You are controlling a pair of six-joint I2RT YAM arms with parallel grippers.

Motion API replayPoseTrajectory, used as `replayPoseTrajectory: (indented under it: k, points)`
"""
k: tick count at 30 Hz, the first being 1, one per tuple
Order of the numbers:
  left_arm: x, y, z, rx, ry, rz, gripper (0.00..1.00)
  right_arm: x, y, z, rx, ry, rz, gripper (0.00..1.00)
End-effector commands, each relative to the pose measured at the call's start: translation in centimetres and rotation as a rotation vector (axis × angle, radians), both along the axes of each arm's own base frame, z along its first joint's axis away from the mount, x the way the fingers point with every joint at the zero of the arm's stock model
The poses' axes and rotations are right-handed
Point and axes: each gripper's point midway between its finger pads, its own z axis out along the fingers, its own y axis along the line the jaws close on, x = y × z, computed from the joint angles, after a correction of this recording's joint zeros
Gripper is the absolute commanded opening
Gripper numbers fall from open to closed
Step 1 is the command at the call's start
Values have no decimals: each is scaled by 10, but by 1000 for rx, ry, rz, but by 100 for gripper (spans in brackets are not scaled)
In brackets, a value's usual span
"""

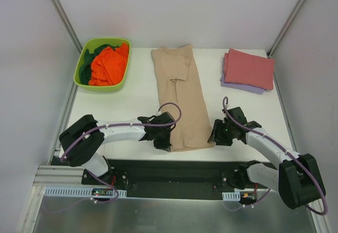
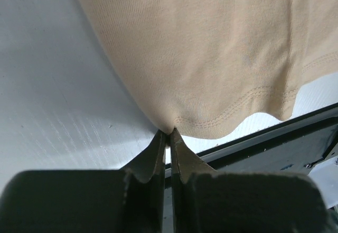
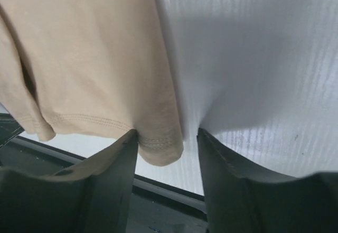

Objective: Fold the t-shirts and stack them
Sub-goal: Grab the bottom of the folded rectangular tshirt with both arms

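Tan t-shirt (image 1: pixel 177 80) lies flat — left jaws, right jaws at its near corners

I am finding nothing I can read in any view: no lettering, label, brand or number is showing on the tan t-shirt (image 1: pixel 179 98), and any marks on the small boards (image 1: pixel 101 192) by my arm bases are coming out too small to make out.
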Motion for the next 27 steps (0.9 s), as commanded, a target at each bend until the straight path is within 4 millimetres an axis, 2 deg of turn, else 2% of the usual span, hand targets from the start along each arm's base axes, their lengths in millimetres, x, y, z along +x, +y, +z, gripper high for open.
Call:
replayPoseTrajectory:
  k: [1, 5, 7, 8, 15, 18, 23, 27]
  points:
    - [-9, 17, -10, 75, 20, 5, 0, -16, -3, -16, -6, 69, -23, 45]
    - [-8, 16, -9, 72, 16, 4, 0, -16, -2, -19, 4, 76, -29, 19]
    - [-7, 14, -4, 58, 7, 0, 0, -17, 3, -15, 32, 69, -14, 4]
    - [-10, 13, -1, 46, 7, -12, 0, -19, 6, -11, 53, 69, -4, 1]
    - [-38, 14, 20, -35, 9, -58, 0, -46, 9, 4, 140, 59, 16, 0]
    - [-37, 13, 30, -69, -15, -47, 0, -49, 11, 15, 177, 18, 8, 0]
    - [-13, 5, 53, -104, -124, -37, 0, -24, 17, 50, 214, -130, 15, 0]
    - [19, 2, 71, -124, -188, -5, 0, 16, 24, 75, 202, -231, 2, 1]
